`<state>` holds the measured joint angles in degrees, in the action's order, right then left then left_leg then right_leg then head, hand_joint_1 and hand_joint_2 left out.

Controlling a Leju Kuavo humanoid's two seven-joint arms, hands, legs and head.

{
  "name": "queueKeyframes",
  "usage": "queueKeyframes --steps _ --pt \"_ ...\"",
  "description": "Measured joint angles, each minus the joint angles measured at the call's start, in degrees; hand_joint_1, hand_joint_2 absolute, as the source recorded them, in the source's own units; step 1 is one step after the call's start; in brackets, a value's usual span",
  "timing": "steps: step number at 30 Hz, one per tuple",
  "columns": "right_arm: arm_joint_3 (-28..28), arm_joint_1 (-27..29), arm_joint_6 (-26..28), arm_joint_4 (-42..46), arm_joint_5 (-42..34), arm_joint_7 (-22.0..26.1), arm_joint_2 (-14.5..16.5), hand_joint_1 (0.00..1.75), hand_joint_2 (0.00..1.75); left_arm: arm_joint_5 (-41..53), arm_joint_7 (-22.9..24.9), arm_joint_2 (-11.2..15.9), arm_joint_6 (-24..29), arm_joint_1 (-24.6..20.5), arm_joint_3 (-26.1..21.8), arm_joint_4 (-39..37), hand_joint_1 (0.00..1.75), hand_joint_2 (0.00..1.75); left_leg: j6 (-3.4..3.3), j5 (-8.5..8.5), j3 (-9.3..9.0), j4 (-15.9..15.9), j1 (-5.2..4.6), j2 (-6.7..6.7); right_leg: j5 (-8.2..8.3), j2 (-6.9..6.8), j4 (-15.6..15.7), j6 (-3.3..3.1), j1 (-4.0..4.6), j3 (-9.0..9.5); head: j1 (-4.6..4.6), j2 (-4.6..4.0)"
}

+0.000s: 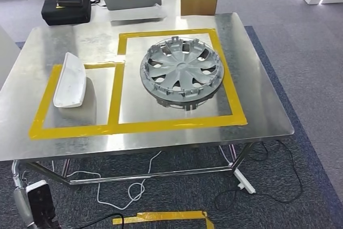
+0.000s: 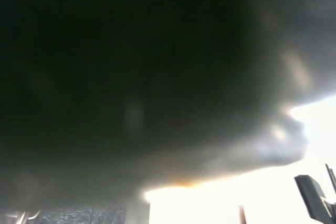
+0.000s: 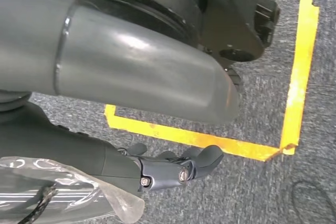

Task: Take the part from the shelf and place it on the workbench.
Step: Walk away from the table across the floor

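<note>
1. Head view: the hubcap [image 1: 182, 72] lies flat inside the large yellow tape frame [image 1: 226, 79] on the metal workbench [image 1: 262, 105], with the white cover [image 1: 70, 80] in the small frame beside it. Judge placement done; you should keep both arms low and clear of the bench edge.
2. Left wrist view: dark blur, so you cannot tell how the left hand's fingers lie.
3. Right wrist view: the right hand [image 3: 174, 169] hangs over carpet, fingers extended, holding nothing. Keep it released.

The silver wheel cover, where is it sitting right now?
In the head view the wheel cover lies flat on the metal workbench, inside the larger yellow-taped square, to the right of the white part.
</note>
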<state>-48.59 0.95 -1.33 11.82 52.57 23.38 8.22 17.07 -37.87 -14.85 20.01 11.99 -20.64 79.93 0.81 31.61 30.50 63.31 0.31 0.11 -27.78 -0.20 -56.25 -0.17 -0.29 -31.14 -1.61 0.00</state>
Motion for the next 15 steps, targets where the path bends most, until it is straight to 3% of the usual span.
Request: queueKeyframes --steps 2,5,6,8,10,11,12,13,15 --pt "0.0 -0.1 0.0 0.0 0.3 -0.2 0.0 0.00 0.00 -1.3 0.0 -0.1 -0.2 -1.2 -1.6 -1.9 0.00 0.00 -0.57 -1.52 -3.11 -6.0 -0.17 -0.04 0.37 0.01 -0.3 0.53 0.11 -0.49 -0.03 0.01" --pt "-0.1 -0.2 0.0 0.0 0.8 -0.7 0.0 0.00 0.00 -2.2 0.0 -0.2 -1.1 -3.6 -6.0 -7.1 0.00 0.00 -1.55 -2.01 -2.91 -7.4 -0.31 0.01 1.07 0.03 -0.4 1.66 0.08 -1.03 -0.07 0.02" --pt "-0.2 -0.1 0.0 0.0 1.0 -0.8 0.0 0.00 0.00 -2.1 0.0 -0.1 -1.5 -4.5 -7.6 -9.5 0.00 0.00 -2.05 -2.44 -2.61 -7.6 -0.25 0.08 0.53 0.04 -0.8 1.95 0.04 -1.43 -0.09 0.02" --pt "-0.5 -0.2 -0.1 0.0 1.4 -1.1 0.0 0.00 0.00 -1.8 0.0 0.1 -1.9 -6.5 -10.8 -14.6 0.00 0.00 -2.97 -3.44 -1.82 -7.9 -0.14 0.21 -2.98 0.09 -4.6 2.33 0.00 -3.22 -0.20 0.01" --pt "-0.8 -0.2 -0.2 0.0 1.9 -1.3 0.0 0.00 0.00 -1.6 0.0 0.6 -2.0 -8.3 -13.9 -20.5 0.00 0.00 -3.32 -4.39 -0.56 -7.8 -0.36 0.26 -7.75 0.12 -12.3 2.59 -0.01 -5.96 -0.30 0.01" --pt "-0.9 -0.2 -0.2 0.0 2.1 -1.4 0.0 0.00 0.00 -1.4 0.0 1.0 -1.9 -9.1 -15.4 -23.8 0.00 0.00 -3.33 -4.88 0.14 -7.8 -0.48 0.32 -8.98 0.12 -15.4 2.69 -0.02 -6.79 -0.28 0.02" --pt "-1.0 -0.2 -0.3 0.0 2.4 -1.5 0.0 0.00 0.00 -1.3 0.0 1.5 -1.8 -9.9 -16.9 -27.2 0.00 0.00 -3.30 -5.38 0.82 -7.7 -0.58 0.38 -9.01 0.11 -16.9 2.73 -0.02 -6.76 -0.28 0.02" --pt "-1.0 -0.2 -0.3 0.0 2.6 -1.7 0.0 0.00 0.00 -1.0 0.0 2.1 -1.5 -10.6 -18.4 -30.6 0.00 0.00 -3.22 -5.85 1.45 -7.7 -0.64 0.44 -7.89 0.11 -16.1 2.71 -0.03 -5.60 -0.27 0.02" --pt "-1.2 -0.3 -0.4 0.0 3.1 -1.9 0.0 0.00 0.00 0.0 0.0 3.3 -0.6 -11.9 -21.0 -36.9 0.00 0.00 -2.92 -6.68 2.48 -7.6 -0.70 0.47 -4.78 0.11 -8.9 2.52 -0.05 -0.28 -0.28 0.02"
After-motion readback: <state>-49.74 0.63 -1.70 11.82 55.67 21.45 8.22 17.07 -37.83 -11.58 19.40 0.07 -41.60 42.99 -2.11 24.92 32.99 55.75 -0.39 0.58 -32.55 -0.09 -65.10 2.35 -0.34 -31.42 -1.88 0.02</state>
